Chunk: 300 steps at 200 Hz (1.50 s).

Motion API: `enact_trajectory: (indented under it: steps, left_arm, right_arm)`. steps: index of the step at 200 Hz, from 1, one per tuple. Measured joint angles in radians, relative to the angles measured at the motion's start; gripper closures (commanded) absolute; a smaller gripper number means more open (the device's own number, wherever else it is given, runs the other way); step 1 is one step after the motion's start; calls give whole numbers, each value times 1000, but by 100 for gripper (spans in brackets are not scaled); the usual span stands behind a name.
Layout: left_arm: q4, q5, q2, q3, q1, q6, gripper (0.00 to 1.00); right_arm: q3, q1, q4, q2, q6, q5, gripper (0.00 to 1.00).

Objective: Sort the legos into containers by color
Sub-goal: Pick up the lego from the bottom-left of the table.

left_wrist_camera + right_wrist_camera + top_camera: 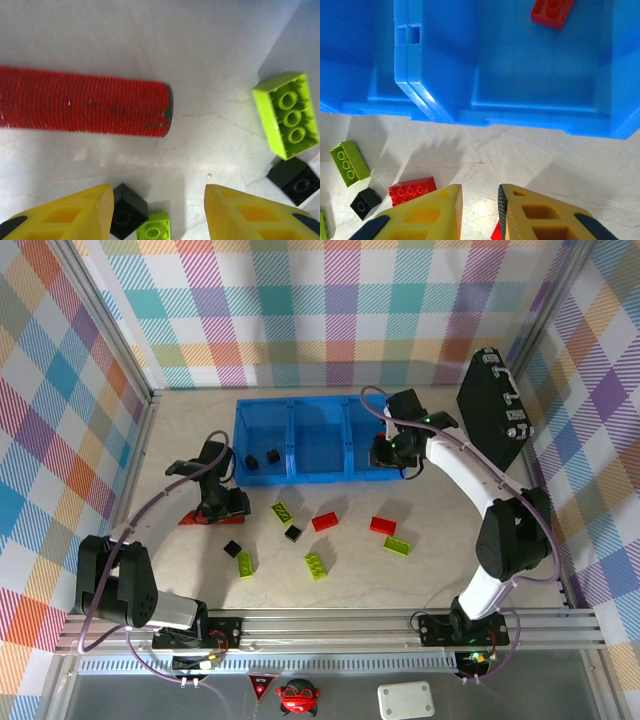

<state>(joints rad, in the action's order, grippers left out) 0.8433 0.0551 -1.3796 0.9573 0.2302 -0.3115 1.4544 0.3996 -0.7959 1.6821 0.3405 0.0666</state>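
Note:
The containers are one blue tray [318,445] of three joined bins. Two black legos [261,458] lie in its left bin, and a red lego [551,11] lies in its right bin. Loose legos lie in front of it: lime [282,511], black [293,533], red [324,522], red [382,525], lime [396,545], lime [317,565]. My left gripper [220,502] [159,192] hangs open and empty over the table, a black lego [127,217] and a lime one [155,231] beside its left finger. My right gripper [390,455] [480,190] is part open and empty, just in front of the tray's front wall [440,112].
A long red bar [85,106] [205,518] lies under my left arm. A black hard case [495,410] leans at the back right. In the left wrist view, another lime lego [287,114] and a black one [295,180] lie to the right.

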Motion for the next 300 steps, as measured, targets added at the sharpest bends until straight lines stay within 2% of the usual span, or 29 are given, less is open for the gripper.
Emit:
enact_trajectory:
  steps: [48, 115, 181, 300]
  left_arm:
    - [3, -47, 72, -109, 41, -127, 40]
    - [-11, -76, 100, -193, 49, -229, 39]
    - [-65, -71, 68, -249, 51, -251, 45]
    - [-95, -64, 16, -249, 51, -242, 56]
  right_arm:
    - [-66, 0, 25, -2, -1, 26, 73]
    - [-94, 0, 40, -6, -16, 33, 73]
    - [-94, 0, 41, -11, -16, 44, 73]
    - [-101, 0, 39, -43, -15, 51, 73]
